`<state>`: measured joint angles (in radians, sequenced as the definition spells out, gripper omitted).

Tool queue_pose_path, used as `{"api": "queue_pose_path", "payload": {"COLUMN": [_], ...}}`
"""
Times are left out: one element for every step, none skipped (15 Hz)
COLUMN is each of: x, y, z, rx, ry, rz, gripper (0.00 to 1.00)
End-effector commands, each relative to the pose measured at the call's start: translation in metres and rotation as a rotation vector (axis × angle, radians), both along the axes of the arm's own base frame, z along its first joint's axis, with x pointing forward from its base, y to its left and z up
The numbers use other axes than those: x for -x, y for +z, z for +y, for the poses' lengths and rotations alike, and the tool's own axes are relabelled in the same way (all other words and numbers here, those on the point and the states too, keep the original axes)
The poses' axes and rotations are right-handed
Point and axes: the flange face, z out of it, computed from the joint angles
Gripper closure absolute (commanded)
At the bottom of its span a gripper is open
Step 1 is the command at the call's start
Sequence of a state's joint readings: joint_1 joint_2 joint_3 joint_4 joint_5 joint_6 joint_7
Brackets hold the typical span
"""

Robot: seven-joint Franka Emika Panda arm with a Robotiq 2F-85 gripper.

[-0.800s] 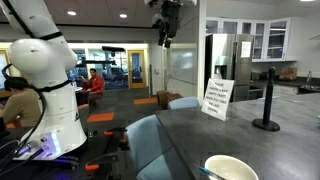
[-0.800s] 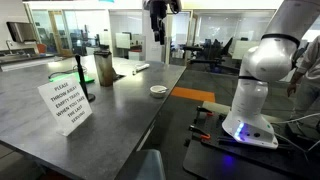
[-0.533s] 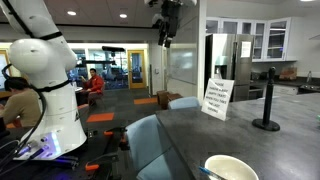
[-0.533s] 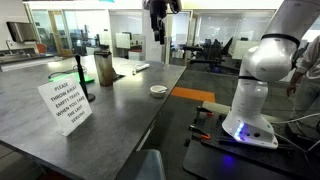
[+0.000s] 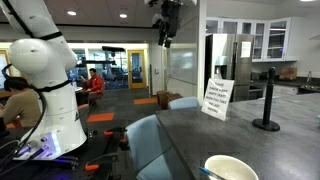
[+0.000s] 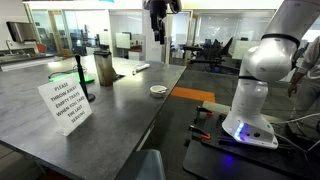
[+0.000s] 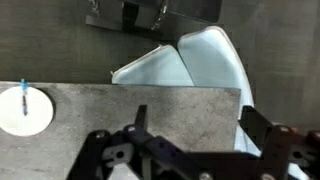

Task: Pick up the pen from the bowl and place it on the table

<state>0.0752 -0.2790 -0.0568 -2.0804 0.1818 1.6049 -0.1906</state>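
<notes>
Pen [image 7: 23,98] first: in the wrist view we see it as a thin bluish stick lying inside the bowl [image 7: 42,112], at the far left of the frame, pointing roughly up and down the picture. The bowl sits on the dark grey table [image 7: 130,105], near the table's straight edge. Beyond that edge, in the upper middle of the frame, is a pale chair [image 7: 205,60].

At the bottom of the wrist view we see the gripper [image 7: 195,125], well to the right of the bowl. Its two dark fingers [image 7: 140,122] are spread wide, with nothing between them.

In both exterior views the gripper [image 5: 165,40] [image 6: 157,36] hangs at the top of the frame, high above the table [image 5: 250,135] [image 6: 120,120] and well apart from the bowl. We find the bowl at the bottom edge in an exterior view [image 5: 232,163] and small near the middle in an exterior view [image 6: 158,90]; there we cannot make out the pen. A white sign [image 5: 217,98] [image 6: 65,103] stands on the table.
</notes>
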Motion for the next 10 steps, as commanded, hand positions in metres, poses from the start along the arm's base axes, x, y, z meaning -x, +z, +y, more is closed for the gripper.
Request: {"api": "queue_pose_path", "payload": {"x": [-0.006,-0.013,-0.017,-0.023,-0.030,-0.037,-0.043,-0.051,-0.059,-0.065], "y": [-0.001,-0.001,-0.001,-0.002,-0.003,-0.004,-0.005,-0.008,-0.015,-0.024], "z": [-0.002,-0.010,-0.020,-0.037,-0.055,-0.075,-0.096,-0.121,-0.144,-0.168], "rx": [0.011,0.018,0.025,0.032,0.044,0.049,0.064,0.092,0.106,0.126], "ry": [-0.009,-0.026,-0.043,-0.076,-0.119,-0.143,-0.159,-0.192,-0.206,-0.209], "rz": [-0.004,-0.007,-0.015,-0.023,-0.038,-0.057,-0.072,-0.087,-0.099,-0.097], "gripper": [0.00,0.00,0.00,0.00,0.00,0.00,0.00,0.00,0.00,0.00]}}
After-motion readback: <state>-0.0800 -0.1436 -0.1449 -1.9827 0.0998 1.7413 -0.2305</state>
